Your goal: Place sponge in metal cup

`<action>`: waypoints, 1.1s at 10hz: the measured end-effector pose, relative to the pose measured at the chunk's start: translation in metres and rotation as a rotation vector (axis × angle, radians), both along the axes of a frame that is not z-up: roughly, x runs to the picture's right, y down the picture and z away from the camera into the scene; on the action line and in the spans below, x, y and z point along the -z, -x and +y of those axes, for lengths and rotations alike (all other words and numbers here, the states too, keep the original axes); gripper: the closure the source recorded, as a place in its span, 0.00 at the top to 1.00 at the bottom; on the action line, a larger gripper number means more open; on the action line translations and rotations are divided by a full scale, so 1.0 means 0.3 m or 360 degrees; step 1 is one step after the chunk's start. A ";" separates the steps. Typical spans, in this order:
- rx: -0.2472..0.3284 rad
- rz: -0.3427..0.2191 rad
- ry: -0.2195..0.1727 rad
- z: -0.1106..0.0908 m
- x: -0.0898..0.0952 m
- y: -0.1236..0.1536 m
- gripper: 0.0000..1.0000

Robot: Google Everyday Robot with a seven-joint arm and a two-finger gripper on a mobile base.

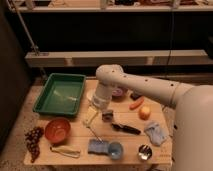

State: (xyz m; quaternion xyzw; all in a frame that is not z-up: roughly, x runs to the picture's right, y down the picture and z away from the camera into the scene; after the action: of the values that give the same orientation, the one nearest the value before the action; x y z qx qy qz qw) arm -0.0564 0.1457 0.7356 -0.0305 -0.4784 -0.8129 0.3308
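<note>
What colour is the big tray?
The tray is green, in the camera view; the gripper hangs just beside it, above the table.

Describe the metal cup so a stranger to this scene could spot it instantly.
Take the wooden table and go to its near right corner. The small shiny metal cup stands there, right of the round blue cup and in front of the crumpled pale blue cloth; it is the only silvery cup. The gripper hangs over the table's middle, apart from it.

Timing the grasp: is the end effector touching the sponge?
Apart. Camera view shows the end effector mid-table, with tabletop visible between it and the sponge at the front edge.
</note>
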 end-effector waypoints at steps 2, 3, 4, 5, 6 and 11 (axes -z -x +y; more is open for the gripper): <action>0.0223 -0.0002 -0.0253 0.096 0.050 0.029 0.80; 0.0310 -0.0032 -0.0345 0.143 0.078 0.038 0.80; 0.0373 -0.0058 -0.0405 0.177 0.096 0.046 0.80; 0.0434 -0.0084 -0.0466 0.207 0.112 0.047 0.80; 0.0469 -0.0103 -0.0501 0.228 0.125 0.047 0.80; 0.0537 -0.0169 -0.0497 0.263 0.108 0.075 0.80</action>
State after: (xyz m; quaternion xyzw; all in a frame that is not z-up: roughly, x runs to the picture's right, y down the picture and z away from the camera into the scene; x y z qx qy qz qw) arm -0.0788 0.2247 0.7033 -0.0156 -0.3516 -0.9213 0.1653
